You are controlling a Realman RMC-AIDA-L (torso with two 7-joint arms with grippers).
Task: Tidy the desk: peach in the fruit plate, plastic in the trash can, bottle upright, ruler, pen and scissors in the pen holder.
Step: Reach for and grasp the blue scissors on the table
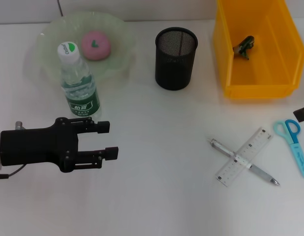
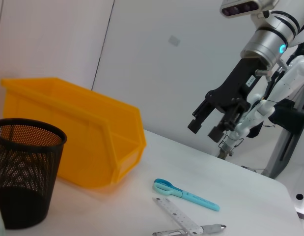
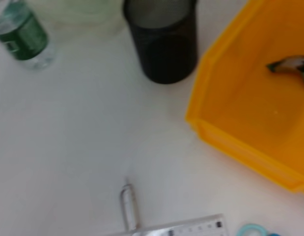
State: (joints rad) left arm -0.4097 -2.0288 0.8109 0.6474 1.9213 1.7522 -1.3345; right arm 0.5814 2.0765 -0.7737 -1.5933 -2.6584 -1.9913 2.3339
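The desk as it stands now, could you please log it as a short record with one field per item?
peach: in the fruit plate
bottle: upright, by the plate's front edge
plastic: inside the yellow bin
pen holder: nothing seen inside
ruler: on the desk, lying across the pen
scissors: flat on the desk, right of the ruler
left tool: open, just in front of the bottle
right tool: open, raised above the desk

White desk (image 1: 156, 147): plate (image 1: 117, 59); bottle (image 1: 80, 88); holder (image 1: 175, 59); bin (image 1: 230, 73); pen (image 1: 218, 145); ruler (image 1: 255, 145); scissors (image 1: 296, 147).
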